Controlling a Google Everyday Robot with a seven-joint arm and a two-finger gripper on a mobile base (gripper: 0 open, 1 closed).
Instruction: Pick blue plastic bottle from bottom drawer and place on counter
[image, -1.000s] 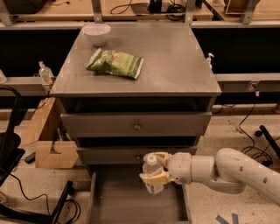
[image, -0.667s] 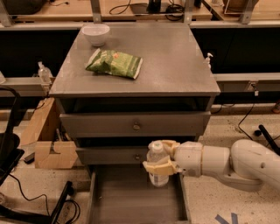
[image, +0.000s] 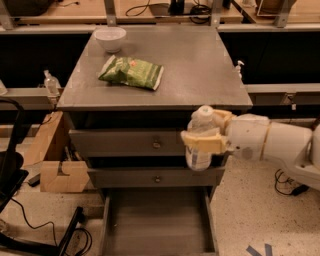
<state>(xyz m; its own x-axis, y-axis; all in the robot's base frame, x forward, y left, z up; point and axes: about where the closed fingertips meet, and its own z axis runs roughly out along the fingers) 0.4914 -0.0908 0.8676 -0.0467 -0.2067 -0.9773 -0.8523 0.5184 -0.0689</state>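
My gripper (image: 205, 136) comes in from the right on a white arm and is shut on the blue plastic bottle (image: 200, 156), a small clear bottle with a white cap, held upright. It hangs in front of the two upper drawers, just below the front right edge of the counter (image: 195, 65). The bottom drawer (image: 155, 225) is pulled open below and its grey floor is bare.
A green snack bag (image: 132, 72) and a white bowl (image: 110, 38) sit on the counter's left half. A cardboard box (image: 55, 160) stands left of the cabinet. Small pump bottles stand on the side ledges (image: 50, 82). Black chair base and cables lie at lower left.
The gripper has lifted the bottle up out of the bottom drawer, from drawer-front height to just under the counter's front edge.
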